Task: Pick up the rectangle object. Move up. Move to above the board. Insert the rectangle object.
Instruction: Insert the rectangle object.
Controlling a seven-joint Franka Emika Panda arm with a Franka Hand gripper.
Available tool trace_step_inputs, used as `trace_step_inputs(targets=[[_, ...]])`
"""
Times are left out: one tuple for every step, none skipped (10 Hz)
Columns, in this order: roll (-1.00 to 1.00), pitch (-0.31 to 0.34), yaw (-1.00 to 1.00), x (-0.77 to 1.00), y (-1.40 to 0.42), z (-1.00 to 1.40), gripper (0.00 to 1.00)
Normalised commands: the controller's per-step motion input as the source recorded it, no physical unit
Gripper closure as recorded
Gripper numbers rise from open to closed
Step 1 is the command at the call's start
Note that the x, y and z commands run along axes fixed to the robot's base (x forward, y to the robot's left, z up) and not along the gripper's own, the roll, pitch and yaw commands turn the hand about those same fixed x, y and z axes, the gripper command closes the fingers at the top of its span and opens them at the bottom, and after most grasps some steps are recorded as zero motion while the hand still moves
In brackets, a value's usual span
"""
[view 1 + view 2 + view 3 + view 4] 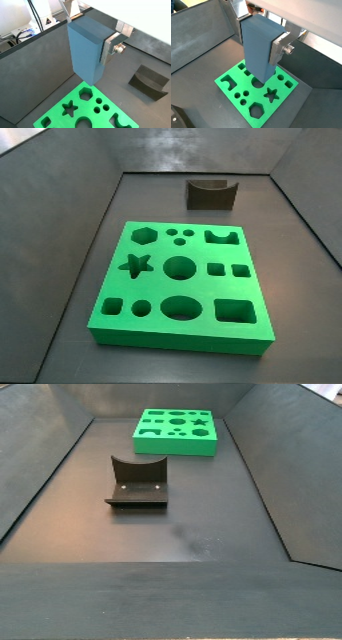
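Clamped between the silver plates of the hand, the rectangle object fills the near part of both wrist views, hanging upright with its long axis pointing down toward the board. One finger shows flat against a side face of the block; the opposite one is hidden behind it. The grip sits high on the block, which I judge leaves the lower end free to enter a hole. The block's lower end hangs well clear of the green slab, so the lift looks done and the hand is roughly above the board, with the insertion not yet begun.

Neither side view shows the hand or the block; presumably both are above those frames. Every hole in the board is empty: star, circles, hexagon, squares and arch all show the dark floor beneath. The fixture stands apart from the board on the dark floor, and nothing rests in it.
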Motion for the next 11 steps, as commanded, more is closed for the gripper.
trace_step_inputs(targets=[[0.00, -0.013, 0.04, 0.00, -0.13, -0.08, 1.00], [-0.03, -0.027, 0.15, 0.08, -0.31, -0.18, 1.00], [-0.04, -0.060, 0.15, 0.03, -0.39, -0.28, 1.00], [-0.06, -0.117, 0.15, 0.03, -0.41, -0.37, 1.00], [-0.07, -0.146, 0.19, 0.05, -0.37, -0.42, 1.00], [-0.02, -0.154, 0.20, 0.09, -0.40, -0.50, 1.00], [0.01, -0.123, 0.12, 0.20, -0.43, -0.55, 1.00], [0.03, -0.100, 0.11, 0.25, -0.44, -0.55, 1.00], [0.01, -0.067, 0.13, 0.34, -0.43, -0.50, 1.00], [0.05, 0.000, 0.07, 0.47, -0.45, -0.34, 1.00], [0.02, 0.000, 0.00, 0.49, -0.48, -0.35, 1.00]])
